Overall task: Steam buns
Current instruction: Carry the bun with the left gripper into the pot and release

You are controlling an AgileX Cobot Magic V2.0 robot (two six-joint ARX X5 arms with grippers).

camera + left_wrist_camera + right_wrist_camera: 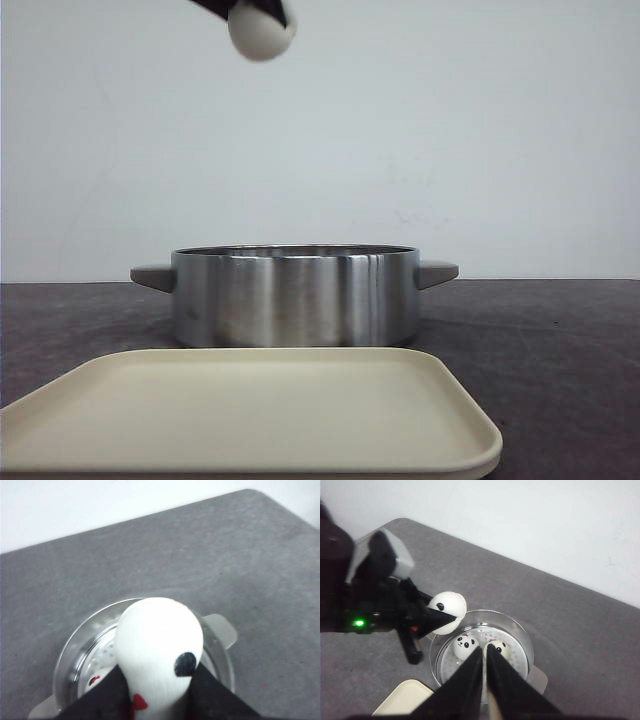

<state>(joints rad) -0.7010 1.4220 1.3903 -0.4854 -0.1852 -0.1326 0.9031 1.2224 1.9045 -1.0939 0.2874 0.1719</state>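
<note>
My left gripper (256, 10) is shut on a white panda bun (262, 32) and holds it high above the steel pot (295, 295). In the left wrist view the held bun (159, 645) sits between the black fingers (102, 695), over the pot's rim (70, 647). Two more buns (465, 646) (500, 649) lie face up inside the pot (522, 640). My right gripper (485, 652) is shut and empty, high above the pot. The held bun also shows in the right wrist view (448, 611). A fourth bun is out of view.
A cream tray (250, 415) lies in front of the pot, bare in the front view; its corner shows in the right wrist view (402, 697). The pot has grey side handles (437, 272). The table is dark grey (560, 340), with a white wall behind.
</note>
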